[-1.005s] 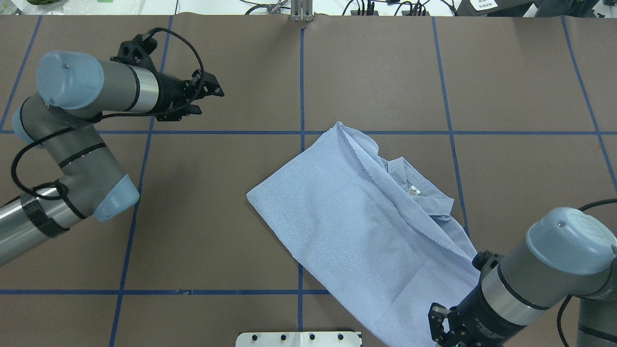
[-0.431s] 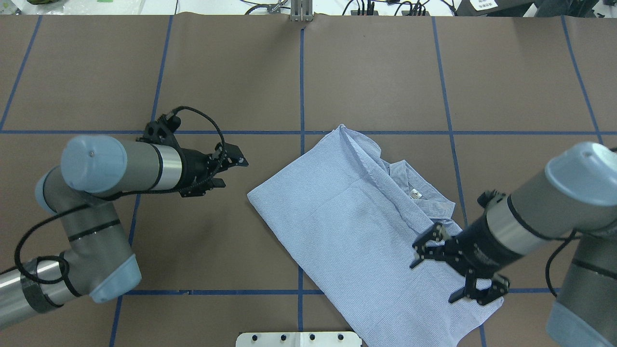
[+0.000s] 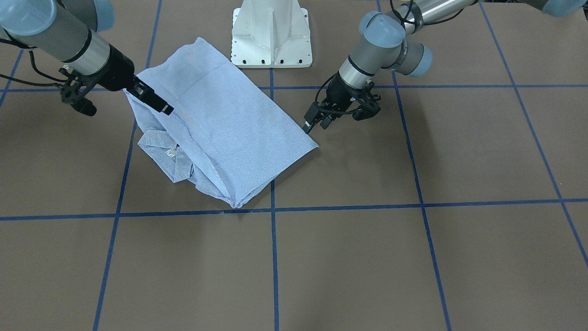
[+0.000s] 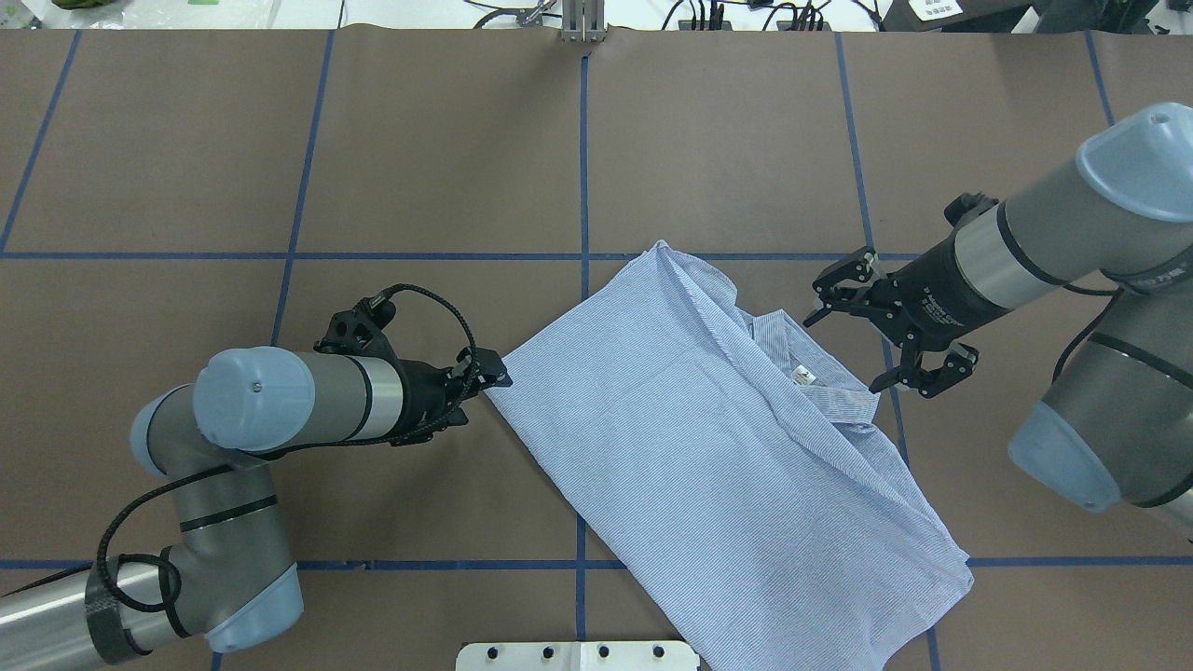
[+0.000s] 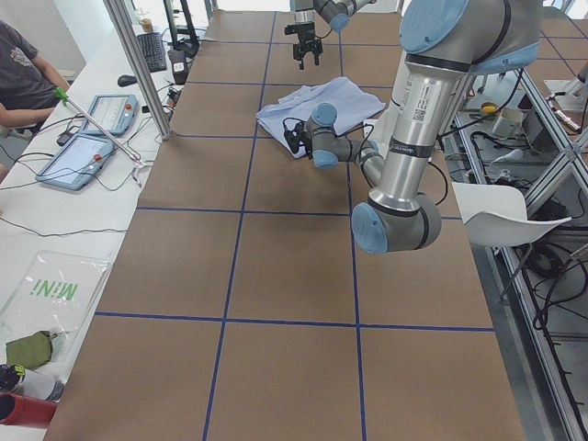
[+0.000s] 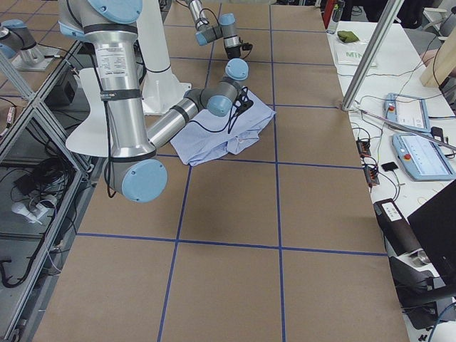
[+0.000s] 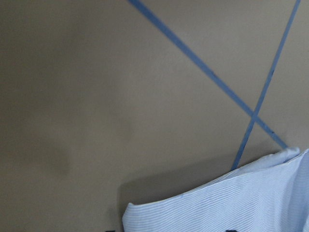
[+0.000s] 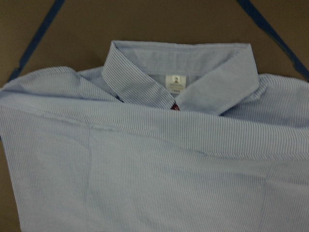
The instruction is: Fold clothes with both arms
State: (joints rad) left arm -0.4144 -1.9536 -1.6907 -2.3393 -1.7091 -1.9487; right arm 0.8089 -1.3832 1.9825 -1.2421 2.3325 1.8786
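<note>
The light blue striped shirt (image 4: 708, 447) lies folded and slanted on the brown table, collar to the right. It also shows in the front view (image 3: 229, 124). My left gripper (image 4: 486, 399) is open, low at the shirt's left corner, on the right in the front view (image 3: 316, 124). The left wrist view shows that corner (image 7: 231, 208) at the bottom edge. My right gripper (image 4: 841, 354) is open wide and empty, just above the collar (image 4: 820, 368). The right wrist view shows the collar (image 8: 145, 77), its white label (image 8: 175, 81) and a red button (image 8: 176, 107).
The white mounting base (image 3: 271, 32) stands at the robot's edge of the table, just behind the shirt. Blue tape lines (image 4: 582, 168) grid the brown table. An operator (image 5: 23, 73) and control tablets (image 5: 87, 156) are along the far side.
My left gripper came nearer and rightward, down to the shirt's left corner. My right gripper moved from the shirt's near hem away from me to the collar.
</note>
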